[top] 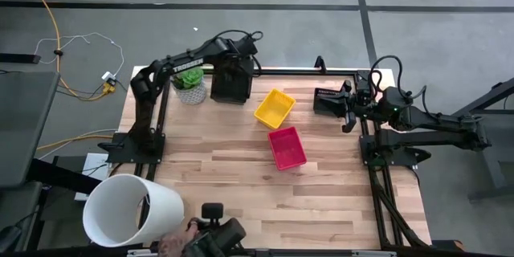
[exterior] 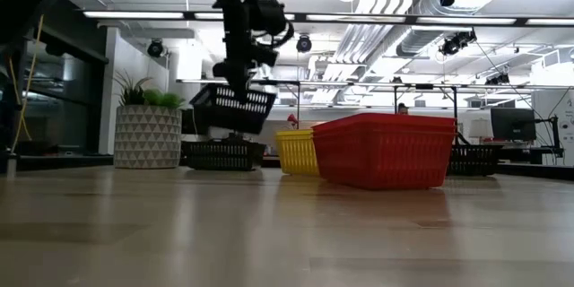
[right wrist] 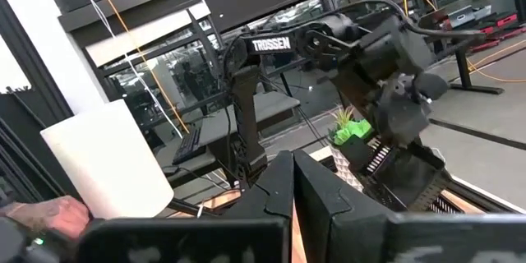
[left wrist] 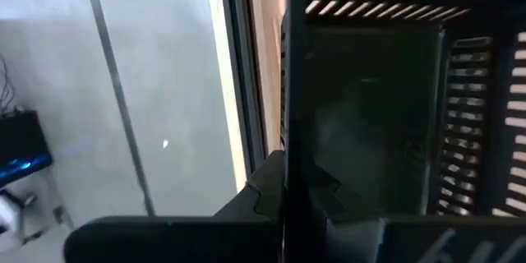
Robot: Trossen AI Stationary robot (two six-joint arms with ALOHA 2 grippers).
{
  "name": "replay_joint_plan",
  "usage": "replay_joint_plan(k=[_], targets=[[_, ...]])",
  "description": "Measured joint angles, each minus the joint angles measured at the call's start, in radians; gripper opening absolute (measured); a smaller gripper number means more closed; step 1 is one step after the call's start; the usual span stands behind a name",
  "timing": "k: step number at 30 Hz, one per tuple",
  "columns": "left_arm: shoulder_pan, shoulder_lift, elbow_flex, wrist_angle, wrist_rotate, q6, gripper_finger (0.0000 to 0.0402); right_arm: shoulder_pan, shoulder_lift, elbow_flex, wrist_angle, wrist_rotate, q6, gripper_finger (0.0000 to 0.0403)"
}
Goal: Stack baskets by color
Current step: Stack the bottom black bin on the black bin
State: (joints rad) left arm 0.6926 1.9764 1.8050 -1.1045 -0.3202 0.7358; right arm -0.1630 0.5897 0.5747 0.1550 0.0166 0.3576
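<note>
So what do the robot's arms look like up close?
Both are dark, nearly black, built from chunky jointed segments. The left arm has white TROSSEN lettering on one link and black cables looping near its wrist. The right arm carries curled black cables too, with a tiny green light glowing. Each ends in two flat dark fingers.

Light source: ceiling strip lights [exterior: 377,20] across the top of the low view, bright and slightly blown out.
Table [top: 241,177]: evenly lit in the high view, with short, soft shadows beside the pinkish-red basket [top: 287,147] and the yellow basket [top: 274,107].
Foreground: the tabletop at the bottom of the low view is out of focus.
Left wrist view: dim and blurred; the black basket [left wrist: 386,107] is a dark mass with pale slits.
Glare: pale wash at the upper left of the left wrist view.
Right wrist view: soft, daylight-toned, white cylinder [right wrist: 107,160] bright.
</note>
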Motion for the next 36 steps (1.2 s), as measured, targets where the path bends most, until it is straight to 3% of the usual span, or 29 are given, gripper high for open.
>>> replay_joint_plan(k=[9, 18, 26, 36], targets=[[0.001, 0.049, 0.000, -0.009, -0.059, 0.020, 0.0000, 0.000, 0.000, 0.000, -0.002, 0.000, 0.000, 0.0000], [-0.019, 0.077, -0.007, -0.010, -0.005, -0.003, 0.0000, 0.000, 0.000, 0.000, -0.025, 0.000, 0.000, 0.0000], [-0.048, 0.090, -0.008, 0.020, 0.092, -0.019, 0.0000, 0.000, 0.000, 0.000, -0.027, 0.000, 0.001, 0.0000], [-0.009, 0.087, -0.008, -0.006, 0.302, -0.102, 0.0000, 0.000, 0.000, 0.000, -0.040, -0.001, 0.001, 0.0000]])
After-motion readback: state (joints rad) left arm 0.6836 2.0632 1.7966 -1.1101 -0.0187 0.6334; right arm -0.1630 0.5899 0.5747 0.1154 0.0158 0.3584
